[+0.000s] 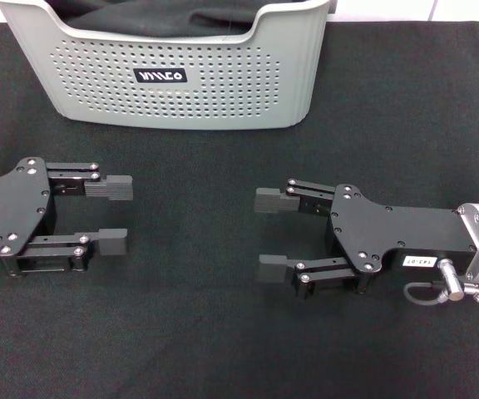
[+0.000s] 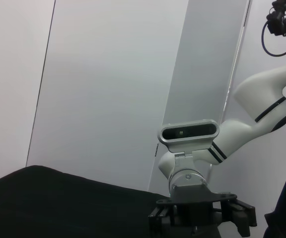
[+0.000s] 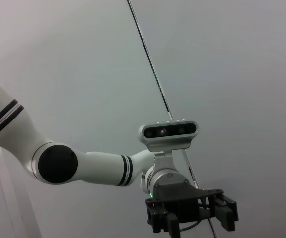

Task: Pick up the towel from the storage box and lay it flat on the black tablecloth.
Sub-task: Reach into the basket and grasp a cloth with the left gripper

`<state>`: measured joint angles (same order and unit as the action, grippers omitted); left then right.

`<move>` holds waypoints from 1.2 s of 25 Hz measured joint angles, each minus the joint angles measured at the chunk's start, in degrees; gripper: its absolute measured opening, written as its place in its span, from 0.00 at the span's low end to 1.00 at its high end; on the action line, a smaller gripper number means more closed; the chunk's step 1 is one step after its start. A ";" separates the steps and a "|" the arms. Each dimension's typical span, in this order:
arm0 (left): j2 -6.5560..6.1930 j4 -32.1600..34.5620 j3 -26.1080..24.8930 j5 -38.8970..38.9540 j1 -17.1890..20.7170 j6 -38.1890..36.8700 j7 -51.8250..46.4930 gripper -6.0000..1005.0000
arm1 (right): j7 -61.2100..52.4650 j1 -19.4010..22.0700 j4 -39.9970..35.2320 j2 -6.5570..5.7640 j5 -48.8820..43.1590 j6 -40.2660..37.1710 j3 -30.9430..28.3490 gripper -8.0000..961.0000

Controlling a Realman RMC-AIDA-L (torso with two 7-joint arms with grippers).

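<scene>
Two grippers hovered low over the black tablecloth point(image 1: 223, 349), which spread under everything in the head view, by far the biggest item.

Next in size, the storage box point(image 1: 173, 79): light grey, dotted walls, dipped front rim, small black logo label on the front wall. It stood on the cloth well beyond both grippers, nearer the left one, fwd of the fingertips and off to the far side of the gap between the arms. Inside it only dark bunched fabric point(image 1: 140, 17) showed; no orange-yellow cloth could be made out, so towel's spot couldn't be told from these views.

Right gripper point(image 1: 274, 234) lay to the right, fingers pointing inward toward the other arm, jaws spread apart, holding nothing. Its silver wrist and a small cable sat behind it.

Left gripper point(image 1: 113, 214) lay opposite, fingers pointing inward too, jaws parted w/ nothing between them. The two sets of fingertips faced each other, well apart, bare cloth between.

Left wrist view showed the right gripper point(image 2: 202, 218) farther off w/ its camera above, over the cloth's edge. Right wrist view showed the left gripper point(image 3: 192, 218) likewise, against a plain wall.
</scene>
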<state>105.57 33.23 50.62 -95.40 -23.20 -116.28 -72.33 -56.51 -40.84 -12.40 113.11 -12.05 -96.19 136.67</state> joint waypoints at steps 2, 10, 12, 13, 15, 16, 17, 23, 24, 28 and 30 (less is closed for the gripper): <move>0.00 0.00 0.00 0.05 0.00 0.00 0.00 0.62 | 0.00 -0.02 0.08 0.00 0.00 0.04 -0.02 0.89; -0.02 0.00 0.00 0.27 -0.20 0.07 0.00 0.62 | 0.00 -0.03 0.27 0.00 0.00 0.16 -0.18 0.89; -0.04 0.00 0.00 0.27 -0.39 0.10 0.00 0.62 | 0.00 -0.03 0.28 0.00 0.00 0.18 -0.26 0.89; -0.07 0.00 0.01 0.27 -0.48 0.10 0.00 0.62 | 0.00 -0.03 0.28 0.00 0.00 0.20 -0.31 0.89; -0.12 0.00 0.00 0.29 -0.55 0.10 0.00 0.62 | 0.00 -0.03 0.28 0.00 0.01 0.27 -0.38 0.89; -0.14 0.00 0.01 0.31 -0.58 0.10 0.00 0.62 | 0.00 -0.03 0.28 0.00 0.01 0.27 -0.38 0.89; -0.16 0.00 0.00 0.33 -0.59 0.10 0.00 0.62 | 0.03 -0.03 0.28 0.00 0.00 0.29 -0.41 0.89; 2.33 5.47 -9.60 0.57 -2.58 3.67 -3.56 0.62 | 1.15 0.62 0.59 -0.01 0.13 3.00 -2.04 0.89; 3.71 9.09 -12.88 0.44 -3.39 6.45 -6.73 0.62 | 1.36 0.73 0.65 -0.01 0.12 3.91 -2.32 0.89; 8.43 25.41 -16.34 -0.71 -6.90 19.08 -17.57 0.62 | 1.86 1.03 1.14 0.16 0.08 5.30 -2.67 0.89; 11.02 32.62 -15.15 -2.60 -8.18 27.27 -21.59 0.62 | 1.91 1.52 1.54 0.46 0.25 5.44 -2.67 0.89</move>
<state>116.59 65.84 35.47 -98.00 -31.39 -89.02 -93.92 -54.60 -39.32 -10.86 113.57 -11.80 -90.76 133.99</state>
